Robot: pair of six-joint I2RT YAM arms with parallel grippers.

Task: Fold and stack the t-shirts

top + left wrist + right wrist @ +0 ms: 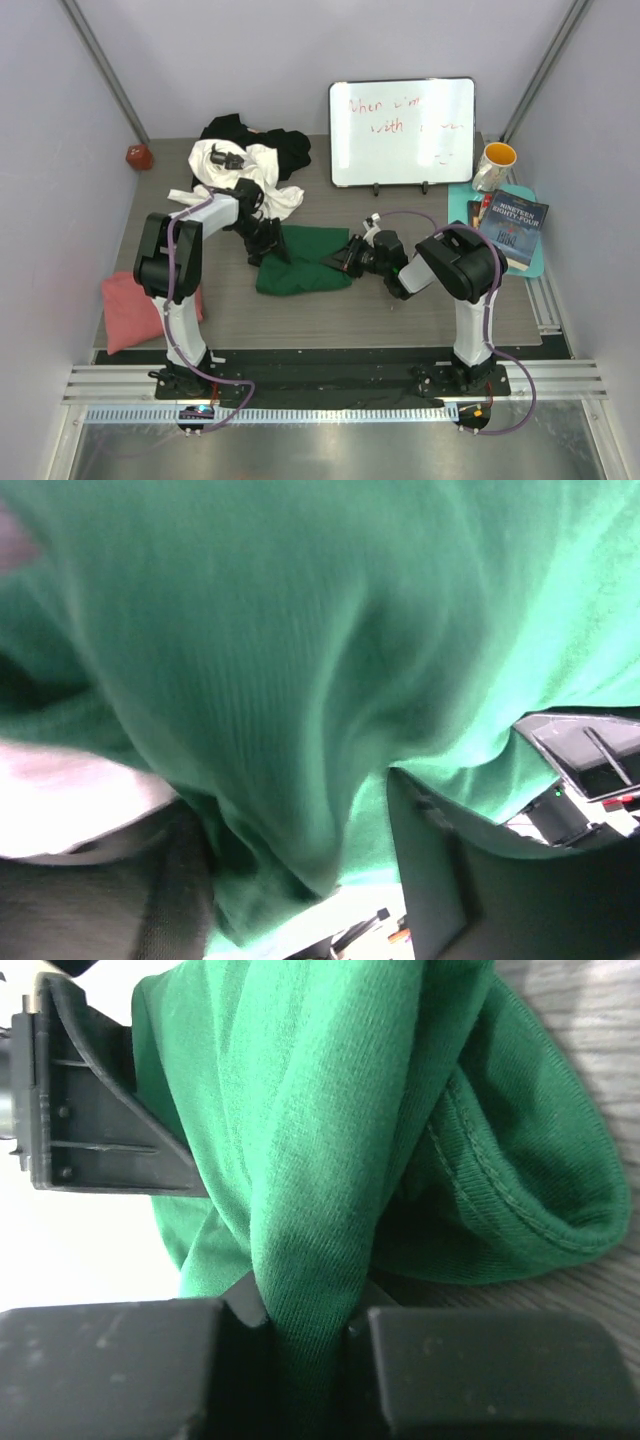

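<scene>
Clamped with the right hand [352, 255] on a fold of the dark green cloth t-shirt [300, 265], at the middle of the grey tabletop [350, 310], probably to stretch it flat for folding. The left hand [268, 245], with cloth draped between its fingers [440, 880], is open, not gripping the opposite end.

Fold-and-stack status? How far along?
Done: maybe the pink t-shirt, compact at near left. In hand: green t-shirt, pinched between the right fingers, left fingers at its other side. Left: white t-shirt and black t-shirt heaped at back; nothing stacked.
</scene>
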